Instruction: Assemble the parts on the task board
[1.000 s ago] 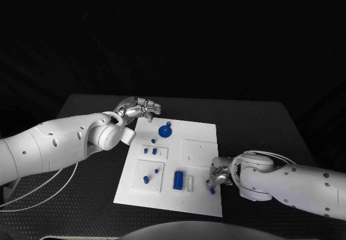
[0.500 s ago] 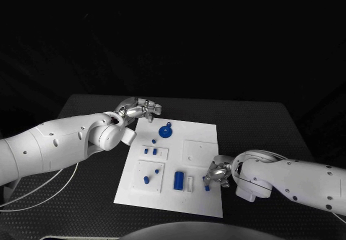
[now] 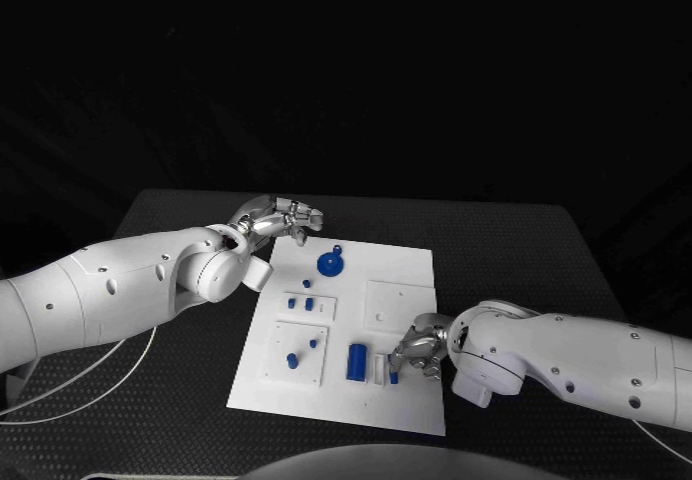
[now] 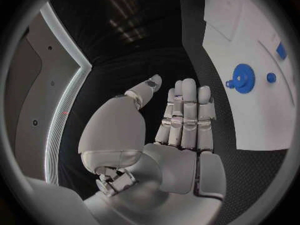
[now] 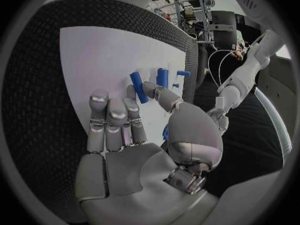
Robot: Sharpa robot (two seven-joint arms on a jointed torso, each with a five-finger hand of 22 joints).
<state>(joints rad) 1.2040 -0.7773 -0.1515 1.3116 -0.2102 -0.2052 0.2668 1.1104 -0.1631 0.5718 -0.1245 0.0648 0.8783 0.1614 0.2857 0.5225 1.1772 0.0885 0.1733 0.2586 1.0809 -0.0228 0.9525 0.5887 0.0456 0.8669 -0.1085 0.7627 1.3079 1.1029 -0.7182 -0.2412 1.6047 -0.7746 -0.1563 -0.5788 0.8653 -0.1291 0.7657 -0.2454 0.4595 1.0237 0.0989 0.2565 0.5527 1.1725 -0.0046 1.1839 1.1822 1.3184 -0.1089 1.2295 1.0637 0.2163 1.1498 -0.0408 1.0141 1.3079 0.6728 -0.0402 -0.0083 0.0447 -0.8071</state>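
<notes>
The white task board (image 3: 389,262) lies flat in the middle of the black surface (image 3: 519,250), and the blue parts are scattered across it. A blue gear (image 3: 330,264) sits near the far end of the board, with a small blue knob (image 3: 307,283) just beside it. Toward the near end, a blue cylinder (image 3: 356,361) lies on the board next to a narrow white slot.

The right robot hand (image 3: 415,352) is over the near right part of the board, close to that cylinder. From its own wrist camera the fingers (image 5: 119,122) stand straight and side by side, thumb angled out toward the blue pieces, and a small blue piece is held by the thumb. The small blue piece (image 3: 394,378) is in this hand's fingertips.

The left robot hand (image 3: 278,218) hovers off the board's far left corner, above the dark surface. Its wrist view shows the fingers (image 4: 186,110) extended and pressed together, thumb apart, palm bare and holding nothing.
</notes>
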